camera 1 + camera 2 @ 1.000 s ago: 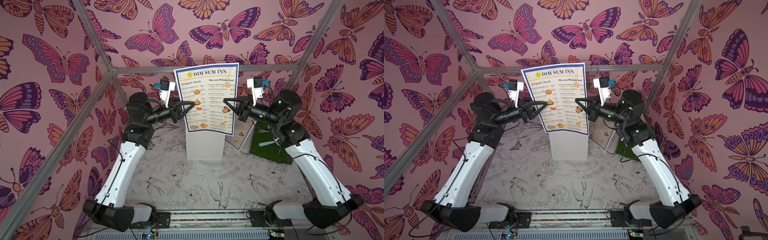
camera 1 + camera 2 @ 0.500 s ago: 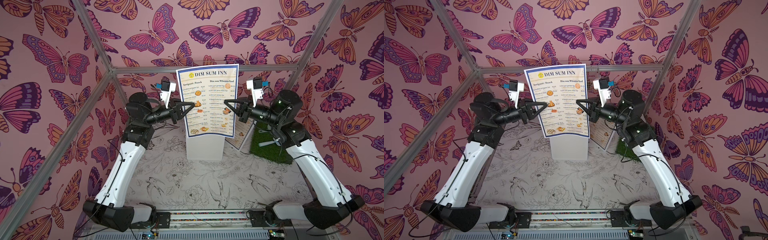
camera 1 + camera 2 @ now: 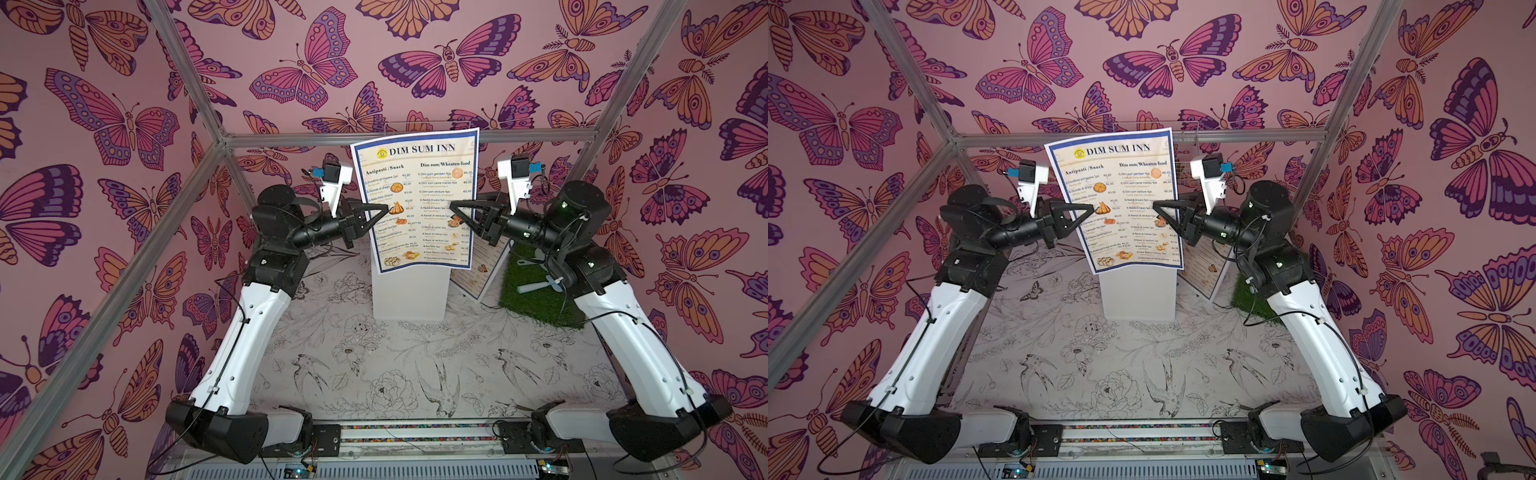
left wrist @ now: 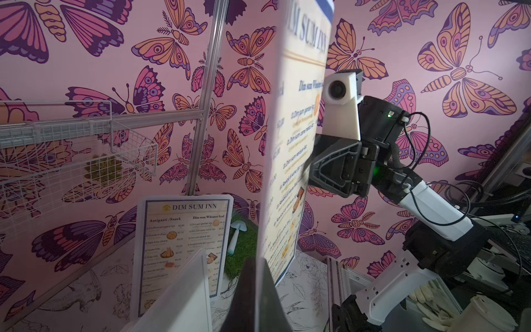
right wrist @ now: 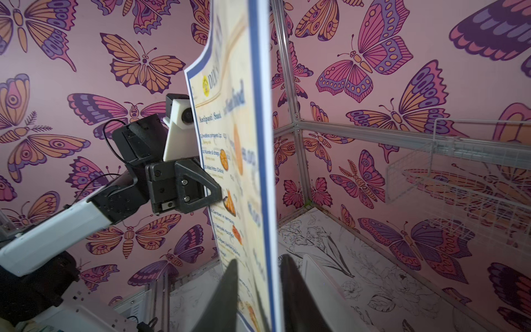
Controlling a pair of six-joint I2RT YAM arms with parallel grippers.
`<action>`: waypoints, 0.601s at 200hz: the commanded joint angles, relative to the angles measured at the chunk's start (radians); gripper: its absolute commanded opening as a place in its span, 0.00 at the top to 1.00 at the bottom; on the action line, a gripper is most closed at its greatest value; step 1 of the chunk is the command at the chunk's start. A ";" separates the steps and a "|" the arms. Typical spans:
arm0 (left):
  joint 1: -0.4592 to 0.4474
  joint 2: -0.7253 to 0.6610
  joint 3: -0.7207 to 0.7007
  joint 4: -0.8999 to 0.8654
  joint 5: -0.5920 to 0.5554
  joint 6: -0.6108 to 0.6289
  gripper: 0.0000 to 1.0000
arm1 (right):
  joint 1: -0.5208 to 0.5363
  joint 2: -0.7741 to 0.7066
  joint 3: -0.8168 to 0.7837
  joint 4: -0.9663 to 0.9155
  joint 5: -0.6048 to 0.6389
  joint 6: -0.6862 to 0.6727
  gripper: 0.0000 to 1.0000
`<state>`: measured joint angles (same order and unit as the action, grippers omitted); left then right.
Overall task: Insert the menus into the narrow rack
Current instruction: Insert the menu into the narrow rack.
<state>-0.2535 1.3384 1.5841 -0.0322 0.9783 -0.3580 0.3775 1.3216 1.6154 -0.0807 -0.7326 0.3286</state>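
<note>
Light, floppy, likely slick, the laminated menu (image 3: 415,187) wants mid-edge pinches: left gripper (image 3: 382,211) fingers clench one side, right gripper (image 3: 457,210) fingers gape around the other.

We read the held menu (image 3: 415,199) as laminated paper: smooth, glossy, flexible. Second menu (image 4: 184,244): same laminate, with a clear sealed edge. Wire rack (image 4: 77,161): thin metal wire, white coated. Frame bars (image 3: 291,140): bare aluminium, satin finish. Walls (image 3: 124,124) and table cover (image 3: 374,365): printed sheet, matt to us. White block (image 3: 409,295): smooth and matt, but we cannot tell the material. Grass mat (image 3: 532,303): green synthetic turf, rough pile. Arm shells (image 3: 245,340): smooth white plastic with a slight sheen. Left gripper (image 3: 384,211) fingers (image 5: 198,186): matt black plastic, faintly grainy.
</note>
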 commanded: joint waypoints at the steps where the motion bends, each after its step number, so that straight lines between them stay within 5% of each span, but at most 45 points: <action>1: 0.010 0.005 0.003 0.050 -0.008 -0.040 1.00 | -0.058 -0.008 -0.083 0.181 -0.092 0.134 0.45; 32: 0.010 0.042 0.025 0.108 -0.026 -0.090 1.00 | -0.093 0.003 -0.182 0.388 -0.152 0.249 0.41; 120: 0.013 0.168 0.153 0.088 -0.012 -0.079 1.00 | -0.118 0.091 -0.250 0.614 -0.230 0.349 0.43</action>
<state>-0.2485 1.4860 1.6962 0.0452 0.9440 -0.4385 0.2691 1.3907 1.3712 0.4404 -0.9276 0.6373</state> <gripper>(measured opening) 0.049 0.575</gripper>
